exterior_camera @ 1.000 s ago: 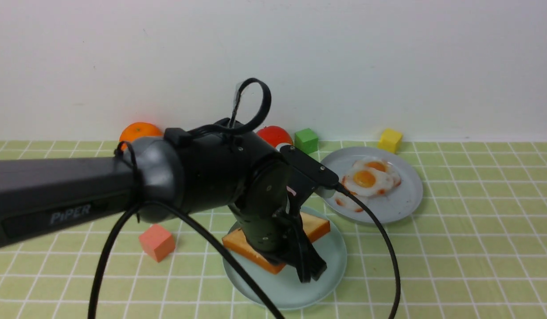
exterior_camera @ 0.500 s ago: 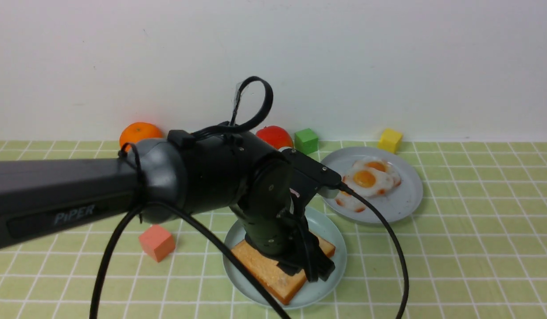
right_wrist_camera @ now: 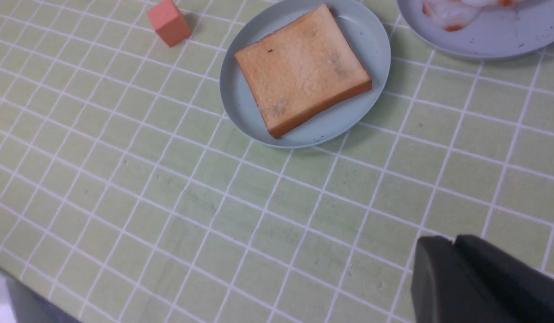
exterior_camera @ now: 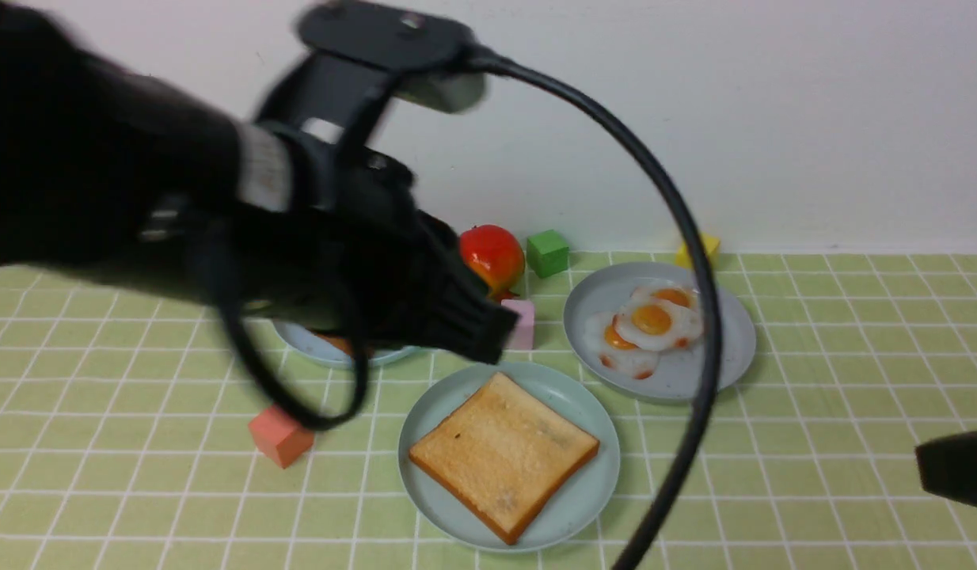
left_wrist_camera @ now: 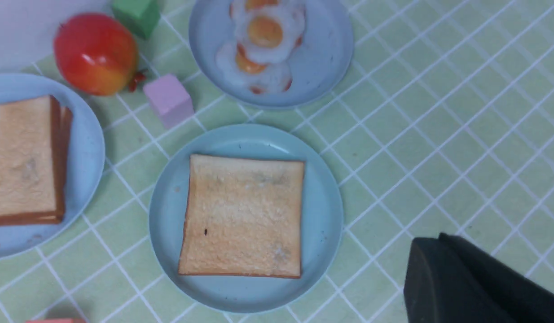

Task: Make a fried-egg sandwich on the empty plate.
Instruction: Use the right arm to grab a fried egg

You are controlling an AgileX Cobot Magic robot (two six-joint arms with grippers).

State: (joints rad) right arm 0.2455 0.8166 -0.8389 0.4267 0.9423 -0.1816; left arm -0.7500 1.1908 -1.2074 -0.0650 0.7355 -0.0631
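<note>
Egg (exterior_camera: 652,319) on the grey-lavender plate (exterior_camera: 724,360) — ahead and leftward of the right gripper (right_wrist_camera: 446,240), apparently the nearer one and likely the one to reach. Bread slice (exterior_camera: 504,455) lying flat on the mint-green plate (exterior_camera: 579,503), also leftward. Left gripper (left_wrist_camera: 434,240) clenched, nothing visibly held; right — also clenched. No legible lettering or labels.

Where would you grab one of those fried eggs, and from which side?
Best take the top fried egg by its white edge nearest the robot, coming down from above on the robot's side. It lies flat, overlapping others on the grey plate, so that exposed rim probably offers the easiest pinch, with jaws closing across the thin white.
</note>
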